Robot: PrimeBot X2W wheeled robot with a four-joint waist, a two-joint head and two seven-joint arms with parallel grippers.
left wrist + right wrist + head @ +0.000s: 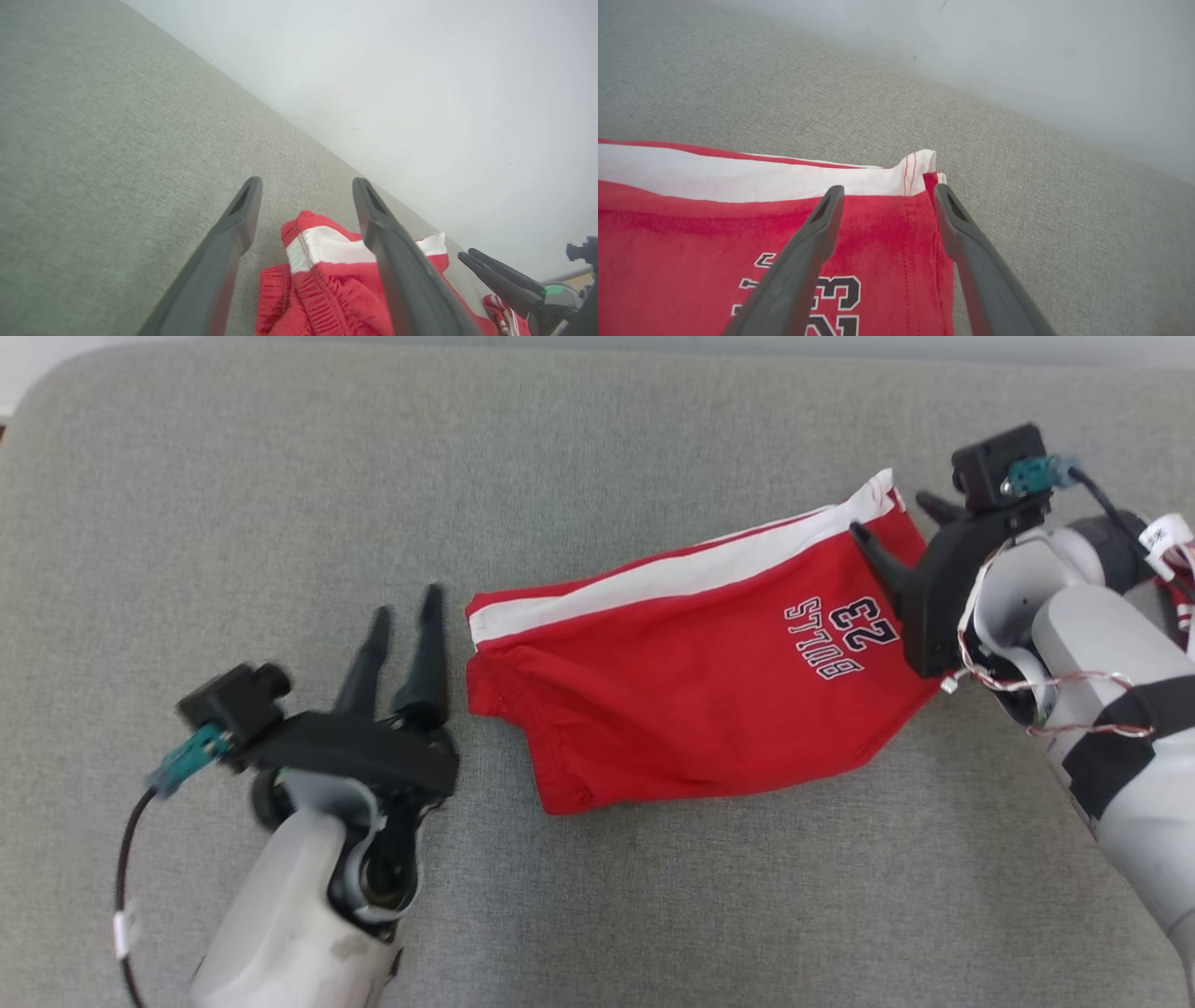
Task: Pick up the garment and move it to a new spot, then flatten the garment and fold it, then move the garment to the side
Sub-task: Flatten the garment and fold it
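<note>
Head view is showing red shorts (691, 709) lying on a grey fabric cushion (233, 476), a bit right of its middle and running on a slant toward the right edge, nowhere near the rounded far-left corner. A white stripe is running along the far side of them, and the "BULLS 23" print is sitting near the right end, reading sideways from here. The left gripper (407, 600) is sitting just beside the shorts' left end with its fingers (425, 644) apart and nothing between them; left wrist view is showing the same gripper (306, 182), with the scrunched elastic end of the shorts (327, 280) peeking up between the fingers. The right gripper (887, 513) is hanging over the right end, fingers spread too. In the right wrist view that gripper (888, 187) is straddling the striped hem corner of the shorts (691, 242), not clamping it, though I honestly can't tell if it's touching the cloth. A pale wall (1064, 56) is showing behind the cushion.
</note>
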